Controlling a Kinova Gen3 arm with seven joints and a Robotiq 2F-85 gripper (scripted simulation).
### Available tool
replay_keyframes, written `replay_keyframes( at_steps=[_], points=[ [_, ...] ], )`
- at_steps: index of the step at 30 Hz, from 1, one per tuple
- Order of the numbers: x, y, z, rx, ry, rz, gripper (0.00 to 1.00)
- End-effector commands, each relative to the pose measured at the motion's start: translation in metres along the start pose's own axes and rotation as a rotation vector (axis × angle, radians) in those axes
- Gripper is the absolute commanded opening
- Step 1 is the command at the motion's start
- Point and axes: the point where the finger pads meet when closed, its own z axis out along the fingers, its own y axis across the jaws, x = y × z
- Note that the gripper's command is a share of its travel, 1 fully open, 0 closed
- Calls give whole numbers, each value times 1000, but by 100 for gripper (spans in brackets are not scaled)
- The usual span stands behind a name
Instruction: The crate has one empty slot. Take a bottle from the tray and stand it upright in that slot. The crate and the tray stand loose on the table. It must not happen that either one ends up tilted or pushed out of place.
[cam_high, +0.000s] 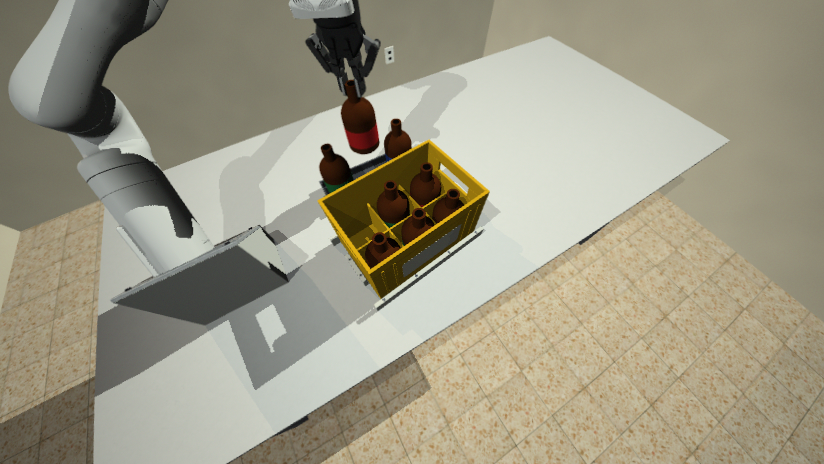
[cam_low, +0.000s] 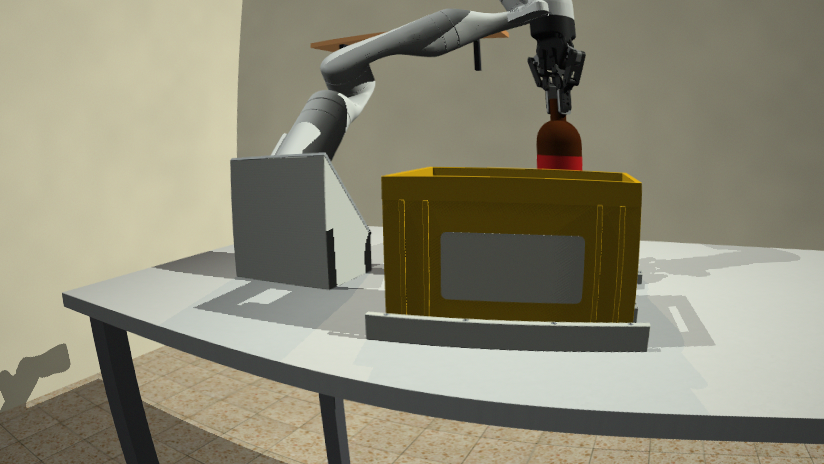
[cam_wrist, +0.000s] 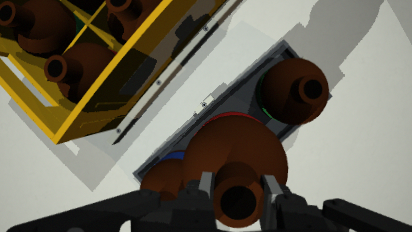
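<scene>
Bottle with a red label (cam_high: 358, 118) (cam_low: 558, 140) (cam_wrist: 235, 142) is held upright by the neck, clamped between the two fingers of the gripper (cam_high: 352, 89) (cam_low: 558, 106) (cam_wrist: 236, 191). It is suspended above the tray (cam_high: 369, 166) (cam_wrist: 237, 100), behind the crate (cam_high: 374, 171) (cam_low: 511, 201) (cam_wrist: 112, 71) as seen in the exterior view, where its lowest part is hidden by the crate.

Two more bottles are borne upright by the tray: a green-labelled bottle (cam_high: 334, 167) (cam_wrist: 300, 90) near one end and a blue-labelled bottle (cam_high: 397, 141) (cam_wrist: 162, 177) near the other. In the wrist view the blue-labelled one is partly covered by the held bottle and the gripper.

Five of the crate's six slots are filled with brown bottles. The empty slot (cam_high: 354, 227) is found in the corner on the tray side, at the end nearer the arm's base (cam_high: 198, 288) (cam_low: 276, 219). The crate's long side opposite the tray is bordered by a low grey strip (cam_high: 430, 268) (cam_low: 507, 334) on the table (cam_high: 576, 115) (cam_low: 720, 374) (cam_wrist: 370, 150).
</scene>
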Motion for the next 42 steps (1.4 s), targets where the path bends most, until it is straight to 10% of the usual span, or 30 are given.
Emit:
replay_keyframes(
  at_steps=[1,42],
  points=[
    [0,1,-4,-2,-2,11,0],
    [1,1,-37,-2,-2,11,0]
  ],
)
